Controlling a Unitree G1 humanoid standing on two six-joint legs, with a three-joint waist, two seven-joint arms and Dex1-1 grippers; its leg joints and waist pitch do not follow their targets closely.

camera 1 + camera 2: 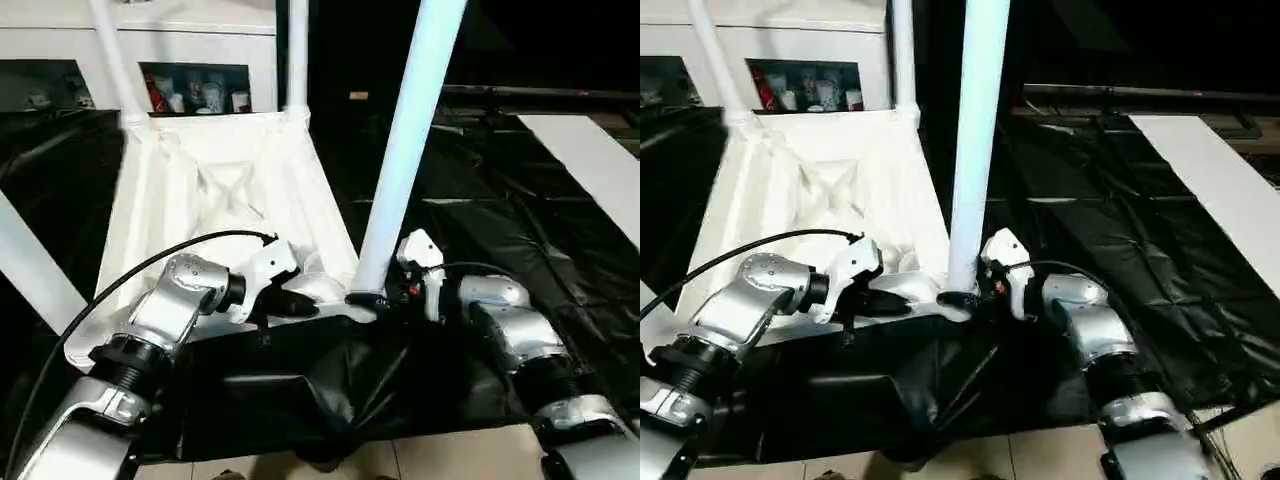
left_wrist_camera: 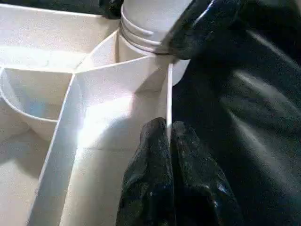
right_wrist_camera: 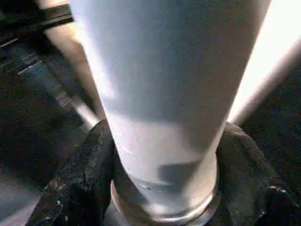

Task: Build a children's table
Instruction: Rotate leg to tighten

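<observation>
Left pincer (image 2: 170,141) pinches the upturned tabletop (image 1: 230,190) rim; right pincer (image 3: 162,188) clamps a leg (image 1: 405,150) standing in the near corner socket (image 2: 141,42).

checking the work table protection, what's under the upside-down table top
Black plastic sheeting lies under the table top and spreads across the work table around it. The left claw pinches the near rim, the right claw grips the near leg. The top covers what lies directly beneath it.

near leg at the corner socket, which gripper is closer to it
Right. The right gripper clasps the leg at its base; the left gripper pinches the tabletop's edge wall beside the socket.
</observation>
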